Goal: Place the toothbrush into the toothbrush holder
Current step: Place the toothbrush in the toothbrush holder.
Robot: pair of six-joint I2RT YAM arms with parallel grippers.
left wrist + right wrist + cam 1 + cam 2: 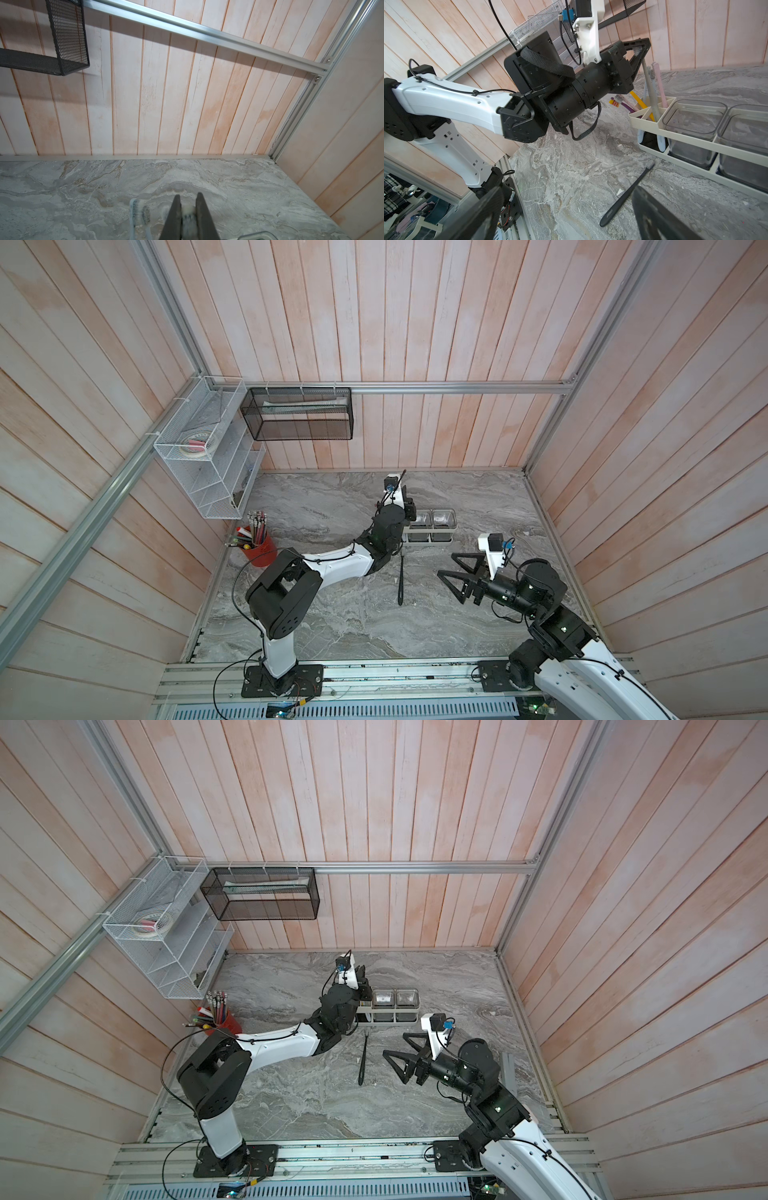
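Black toothbrush [627, 195] lies beside toothbrush holder [645, 124]; red cup [262, 551] apart.

One cream-white rectangular plastic toothbrush holder [645, 124] is counted, with two clear square plastic cups [693, 118]. The toothbrushes [658, 83] upright in its slots cannot be counted surely. One black plastic toothbrush [627, 193], one red round cup of pens [259, 553], one white wire basket [195, 456] and one black mesh basket [299, 429] are counted.

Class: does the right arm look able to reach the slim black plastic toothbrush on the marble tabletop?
Probably yes: the right fingers stand open beside the slim black plastic toothbrush, nothing lying between them.
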